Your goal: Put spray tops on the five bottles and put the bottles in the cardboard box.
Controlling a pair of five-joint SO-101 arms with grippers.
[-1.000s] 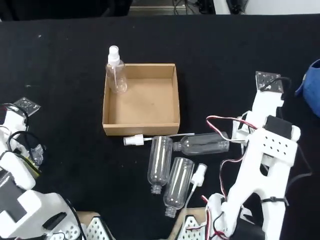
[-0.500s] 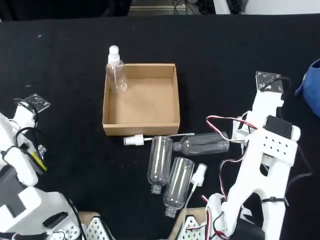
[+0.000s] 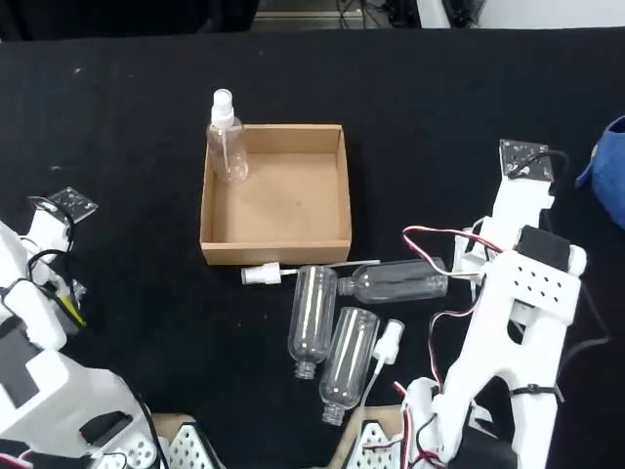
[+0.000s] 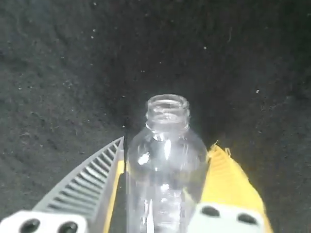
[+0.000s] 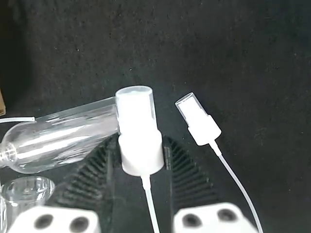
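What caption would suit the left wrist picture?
Left end effector holds an uncapped clear bottle against the black table.

Table covering [image 3: 117,127]: black cloth, matt, slightly rough, flecked with pale lint. Cardboard box [image 3: 275,252]: brown paperboard, matt, raw cut edges. Bottle [image 4: 165,174] in the left gripper [image 4: 167,145]: clear plastic, glossy, bright highlights on the shoulder, moulded thread at the neck. Left fingers [image 4: 228,179]: ribbed plastic, one grey, one yellow (both matt). Spray top [image 5: 138,116] in the right gripper [image 5: 140,145]: white smooth plastic under a translucent cap, thin semi-clear tube. Right fingers [image 5: 187,174]: black ribbed plastic. Arm shells [image 3: 518,293]: white matt plastic.
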